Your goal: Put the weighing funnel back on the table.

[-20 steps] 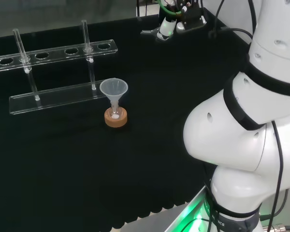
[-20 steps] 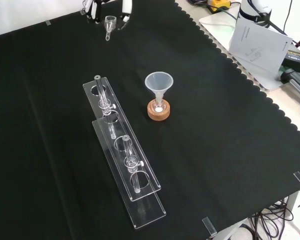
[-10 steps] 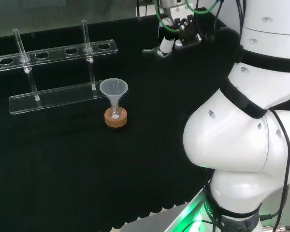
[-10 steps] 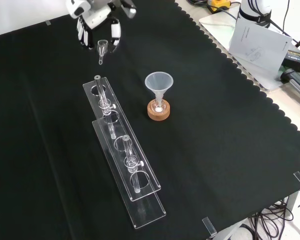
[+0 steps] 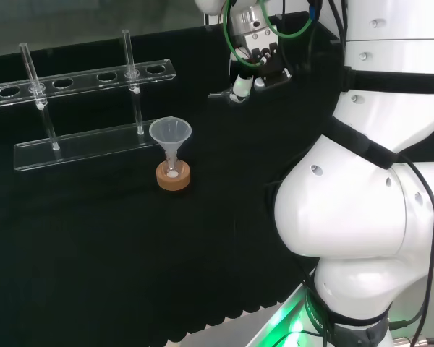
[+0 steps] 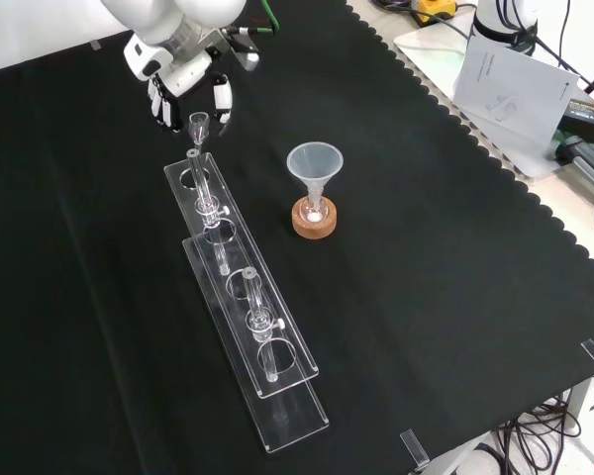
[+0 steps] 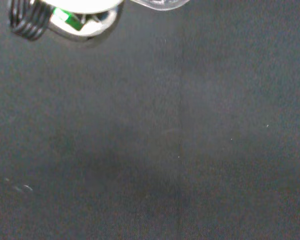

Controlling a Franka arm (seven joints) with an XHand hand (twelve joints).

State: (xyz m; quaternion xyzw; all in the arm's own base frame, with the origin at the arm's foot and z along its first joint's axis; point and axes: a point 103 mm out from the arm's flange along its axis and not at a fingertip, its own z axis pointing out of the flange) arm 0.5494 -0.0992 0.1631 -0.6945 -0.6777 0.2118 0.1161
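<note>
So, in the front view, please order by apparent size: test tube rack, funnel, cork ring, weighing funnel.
Largest to smallest:
test tube rack
funnel
cork ring, only slightly smaller
weighing funnel, clearly smallest

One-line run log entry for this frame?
hand: shut on weighing funnel | position: above cloth, near test tube rack end | placed: no

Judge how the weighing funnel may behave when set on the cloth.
The weighing funnel looks like thin clear glass, so probably light and fragile. Its round cup and short stem suggest it may roll once laid down. Smooth walls could slip between the hand's fingers.
</note>
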